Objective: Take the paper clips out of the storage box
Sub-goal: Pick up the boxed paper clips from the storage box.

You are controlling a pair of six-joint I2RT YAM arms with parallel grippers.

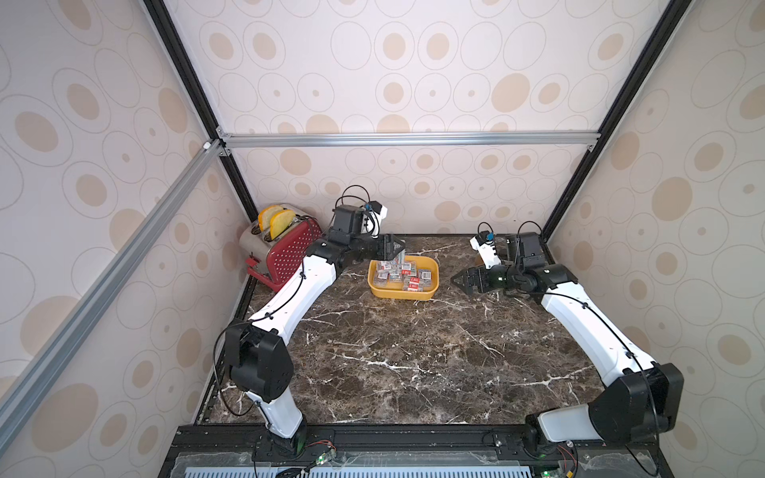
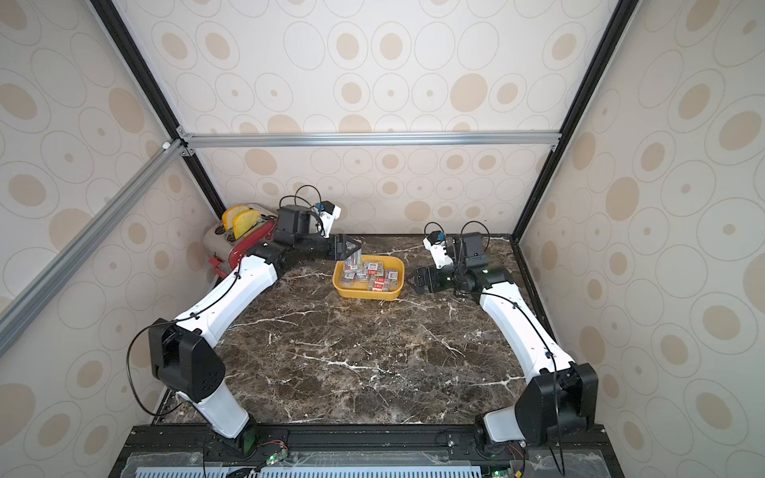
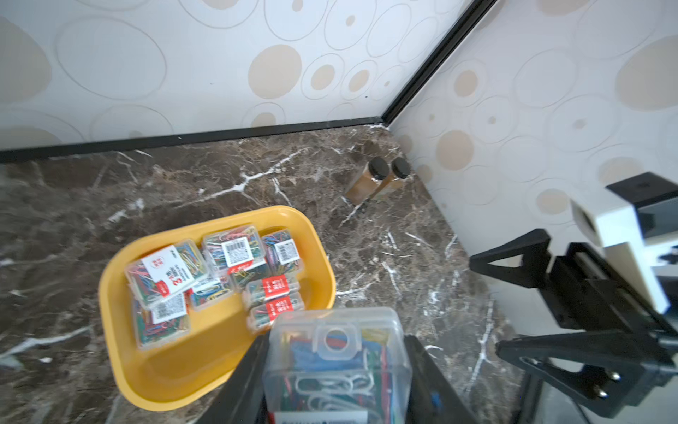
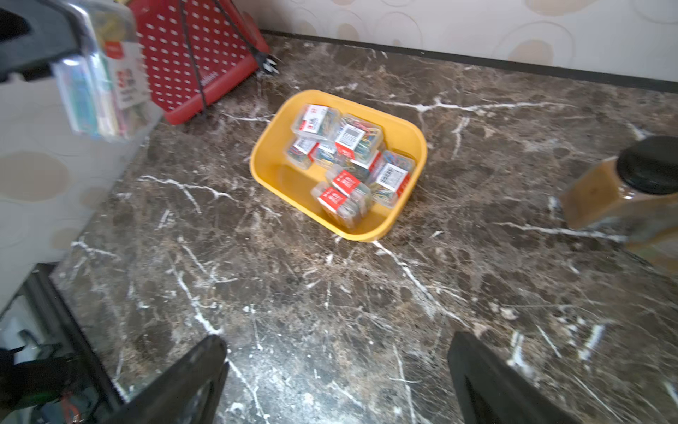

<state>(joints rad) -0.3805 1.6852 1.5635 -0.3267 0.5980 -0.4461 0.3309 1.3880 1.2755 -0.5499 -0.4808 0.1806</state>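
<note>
The left gripper [image 1: 398, 249] clasped one case of paper clips [image 3: 335, 363] above the edge of the storage box [image 1: 431, 289]. The right gripper [image 1: 459, 284] stood spread wide and empty beside it

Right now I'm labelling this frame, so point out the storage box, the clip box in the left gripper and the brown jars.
storage box [image 4: 290, 183]: right wrist view, bare yellow floor.
held clip box [image 3: 337, 367]: left wrist view, clear front face.
brown jars [image 3: 361, 187]: left wrist view, one jar's brown body.

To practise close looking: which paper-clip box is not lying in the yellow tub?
The box held in the left pincer, above the tub; the others lie inside it.
</note>
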